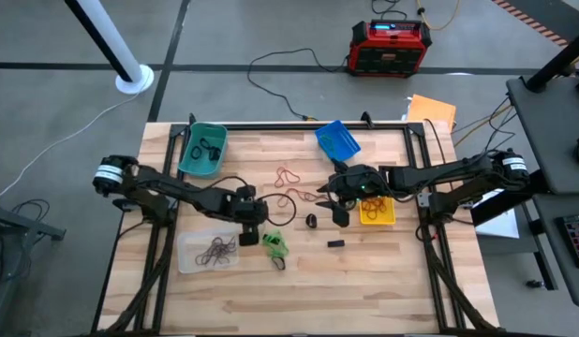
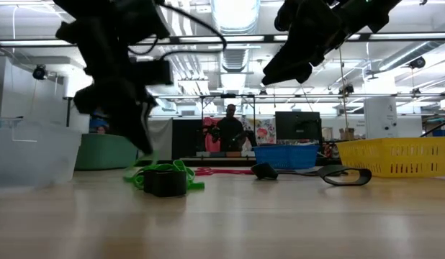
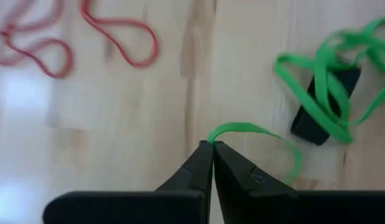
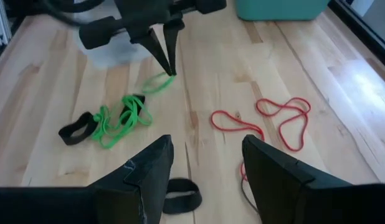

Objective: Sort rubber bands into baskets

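My left gripper (image 3: 212,149) is shut on a bright green rubber band (image 3: 255,132) just above the table's middle; it also shows in the high view (image 1: 259,225). Beside it lies a tangle of green bands (image 3: 332,93) with a dark piece among them. Red bands (image 4: 281,118) lie loose on the wood. My right gripper (image 4: 208,168) hovers open and empty above a black band (image 4: 180,194), near the yellow basket (image 1: 377,212). The teal (image 1: 203,148), blue (image 1: 337,140) and clear (image 1: 207,251) baskets stand on the table. My left gripper pinches one end of the green band's loop (image 3: 216,138) between its two fingertips. The fingers slant down at the table, as the right wrist view (image 4: 167,62) shows. The rest of the loop (image 4: 156,82) trails slack below and beside the fingertips, close to the wood.
A small black block (image 1: 336,243) lies near the table's middle. The teal basket holds dark bands, the clear one several dark bands, the yellow one orange bands. A red box and cables lie on the floor beyond the far edge. A person stands far off in the room (image 2: 230,129).
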Tool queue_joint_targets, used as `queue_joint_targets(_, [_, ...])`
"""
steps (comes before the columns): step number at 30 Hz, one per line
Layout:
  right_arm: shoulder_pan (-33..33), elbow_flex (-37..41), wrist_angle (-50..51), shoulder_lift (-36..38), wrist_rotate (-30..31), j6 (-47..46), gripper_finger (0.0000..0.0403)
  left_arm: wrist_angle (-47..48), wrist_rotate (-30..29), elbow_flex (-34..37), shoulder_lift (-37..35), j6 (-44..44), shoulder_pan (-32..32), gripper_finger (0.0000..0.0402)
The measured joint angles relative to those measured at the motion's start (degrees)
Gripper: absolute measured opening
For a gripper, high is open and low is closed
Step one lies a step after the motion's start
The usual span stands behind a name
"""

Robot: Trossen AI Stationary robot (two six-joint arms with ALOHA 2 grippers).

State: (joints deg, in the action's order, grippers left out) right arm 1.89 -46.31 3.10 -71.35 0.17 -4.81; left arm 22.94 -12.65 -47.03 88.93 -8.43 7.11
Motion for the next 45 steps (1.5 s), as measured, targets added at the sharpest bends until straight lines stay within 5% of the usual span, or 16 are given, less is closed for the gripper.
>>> queue_joint_targets(11, [-0.13,1.84,-10.31,-1.43,-0.03,-1.43,0.0187,-6.51,-1.98,-0.04,-7.23,2.95,0.00,0.0000])
queue_joint_targets(19, [-0.42,1.33,-23.31,-13.15,-0.66,-2.38,0.0187,-14.11,-7.06,-0.56,-7.53,5.09,-1.30,0.0000])
queue_joint_targets(32, [-0.39,-9.42,-22.94,-26.80,1.40,1.13,0.0182,-15.33,-9.96,-4.66,-6.30,5.20,-1.38,0.0000])
queue_joint_targets(36, [-0.37,-10.33,-19.79,-26.89,1.39,2.46,0.0138,-14.98,-9.96,-4.63,-6.29,6.29,-1.33,0.0000])
queue_joint_targets(41, [-0.37,-10.22,-19.43,-26.38,1.39,3.48,0.0030,-15.25,-10.49,-4.63,-6.30,6.67,-1.38,0.0000])
queue_joint_targets(45, [-0.34,-10.27,-19.31,-26.36,1.39,4.55,0.0011,-15.26,-10.98,-4.63,-6.29,6.54,-1.84,0.0010])
